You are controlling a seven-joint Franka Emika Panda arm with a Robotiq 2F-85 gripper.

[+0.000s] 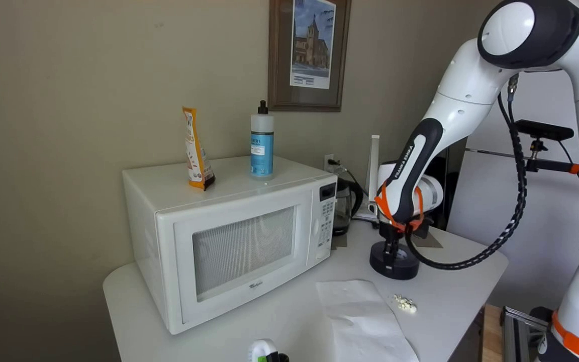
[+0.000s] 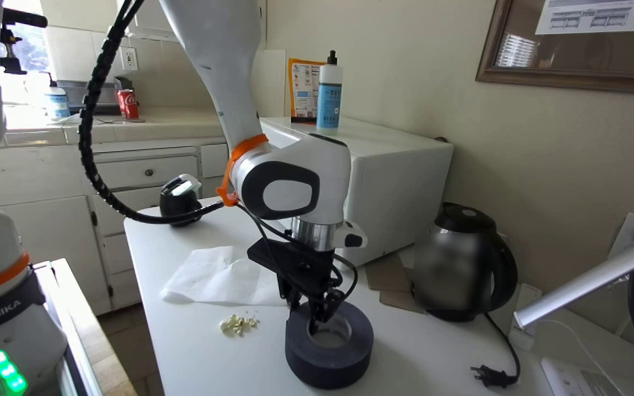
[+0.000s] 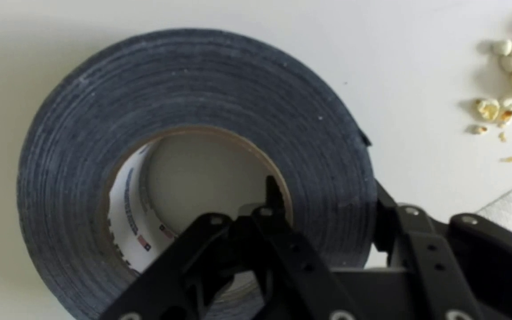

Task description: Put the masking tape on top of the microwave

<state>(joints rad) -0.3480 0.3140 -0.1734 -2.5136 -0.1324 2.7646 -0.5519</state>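
Observation:
The masking tape [image 1: 402, 271] is a dark blue-black roll lying flat on or just above the white table, right of the microwave [image 1: 244, 254] in an exterior view. It also shows in an exterior view [image 2: 328, 366] and fills much of the wrist view [image 3: 202, 84]. My gripper [image 3: 327, 200] points down with one finger inside the roll's hole and the other against its outer side. Both fingers touch the tape wall, so it is shut on the tape. In an exterior view the gripper [image 2: 317, 313] partly covers the roll. The microwave's door is shut.
On the microwave stand a blue-labelled bottle [image 1: 262, 153] and an orange bag [image 1: 197, 156]. A kettle [image 2: 442, 269] and brown-grey cards [image 2: 389, 275] are beside the microwave. A paper towel [image 1: 362, 322] and popcorn [image 1: 405, 303] lie near the roll. A black-and-white object [image 2: 180, 203] stands farther off.

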